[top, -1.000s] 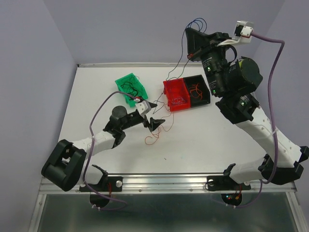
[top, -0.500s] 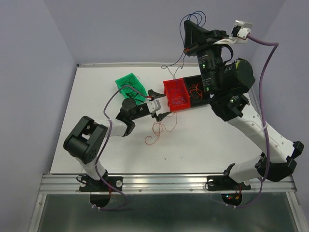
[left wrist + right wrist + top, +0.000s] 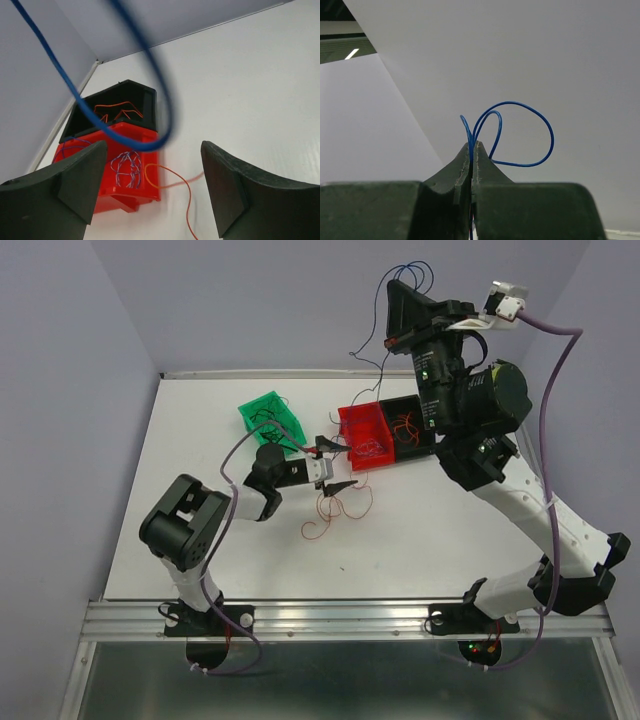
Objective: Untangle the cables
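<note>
The right end effector (image 3: 471,145), raised at the far right, is clamped on a blue cable (image 3: 540,125) that trails down past the left end effector (image 3: 153,165), jaws apart beside the red bin (image 3: 150,172). Separating that strand seems the step in hand; next the left should pinch it low.

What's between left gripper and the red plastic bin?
Left wrist view: a thin blue wire loops across; a thin orange wire lies by the red plastic bin on the white table.

Green bin (image 3: 258,405) on white table (image 3: 450,530), red bin (image 3: 348,426) touching black bin (image 3: 418,452) beside it
</note>
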`<state>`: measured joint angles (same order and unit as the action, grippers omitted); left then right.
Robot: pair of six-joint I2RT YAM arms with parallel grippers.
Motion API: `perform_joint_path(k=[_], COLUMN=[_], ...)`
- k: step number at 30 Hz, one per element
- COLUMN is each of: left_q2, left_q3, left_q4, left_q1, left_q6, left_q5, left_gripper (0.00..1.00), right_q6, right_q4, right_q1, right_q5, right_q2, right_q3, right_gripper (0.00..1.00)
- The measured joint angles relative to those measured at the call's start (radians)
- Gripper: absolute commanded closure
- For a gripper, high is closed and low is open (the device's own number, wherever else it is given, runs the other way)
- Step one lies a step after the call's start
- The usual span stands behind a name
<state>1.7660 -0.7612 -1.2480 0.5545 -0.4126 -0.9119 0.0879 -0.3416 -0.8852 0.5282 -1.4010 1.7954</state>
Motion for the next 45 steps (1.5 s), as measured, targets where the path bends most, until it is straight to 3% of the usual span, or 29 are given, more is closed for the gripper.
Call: perform_joint_path(k=[3, 5, 7, 16, 23, 32, 45], left_q2=[-0.104, -0.172, -0.232, -0.542, -0.740, -0.746, -0.730], left_q3=[0.100, 0.113, 0.114, 0.320, 0.327, 0.327, 0.327], left_q4=[0.055, 0.129, 0.213, 0.422, 0.525, 0.586, 0.603], left_q1=[0.000, 0.000, 0.000, 0.000, -0.001, -0.018, -0.020], left_q6=[-0.050, -0.084, -0.132, -0.221, -0.196, -0.150, -0.144], left_q5=[0.002, 0.002, 0.000, 0.017, 0.194, 0.382, 0.414], left_gripper=[0.16, 0.24, 0.25, 0.23, 0.22, 0.22, 0.23], right_q6=[-0.037, -0.068, -0.099, -0.140, -0.071, 0.010, 0.146], right_q4=[-0.008, -0.009, -0.017, -0.022, -0.019, -0.024, -0.035], right_q1=[0.000, 0.001, 0.003, 0.077, 0.177, 0.242, 0.404], right_q5=[0.022, 0.032, 0.037, 0.033, -0.002, -0.052, -0.145], right_q2=[0.000, -0.006, -0.018, -0.106, -0.109, -0.189, -0.235], right_q3=[-0.009, -0.010, -0.010, -0.054, -0.138, -0.161, -0.289], right_gripper=[1.00, 0.99, 0.99, 0.99, 0.99, 1.00, 1.00])
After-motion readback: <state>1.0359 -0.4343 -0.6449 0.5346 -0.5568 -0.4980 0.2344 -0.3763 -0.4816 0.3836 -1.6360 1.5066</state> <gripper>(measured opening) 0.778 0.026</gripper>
